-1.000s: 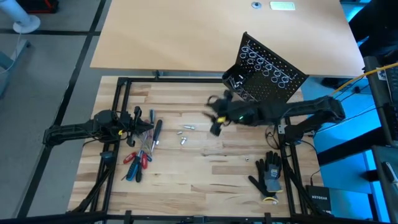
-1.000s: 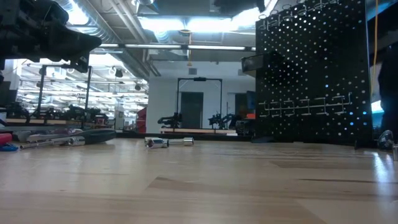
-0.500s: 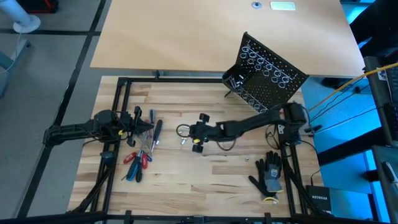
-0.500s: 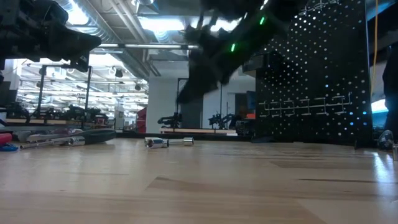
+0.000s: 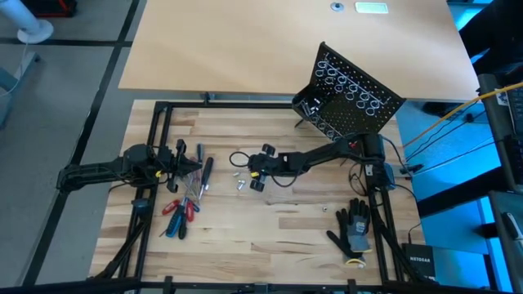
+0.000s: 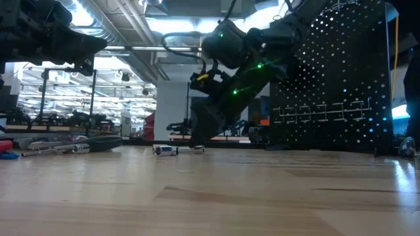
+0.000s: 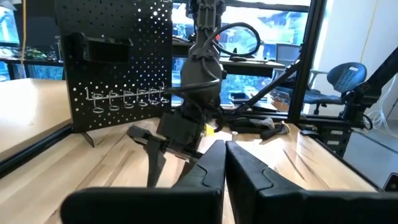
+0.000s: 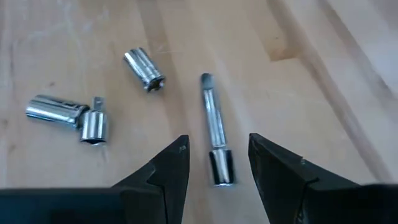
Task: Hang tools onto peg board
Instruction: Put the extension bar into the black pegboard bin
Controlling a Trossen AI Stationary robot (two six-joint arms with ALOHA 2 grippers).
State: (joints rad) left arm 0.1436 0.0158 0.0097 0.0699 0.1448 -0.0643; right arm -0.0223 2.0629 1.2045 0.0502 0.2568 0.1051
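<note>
Right gripper (image 8: 214, 163), jaws apart, straddles the slim silver metal extension bit (image 8: 215, 127) for pickup (left gripper (image 7: 225, 163) jaws together, waiting).

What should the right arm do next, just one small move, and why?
Probably lower straight down and close on the long silver bit. The right end effector is open, with the bit lying between its fingers on the table, not yet gripped. The left end effector waits, shut.
</note>
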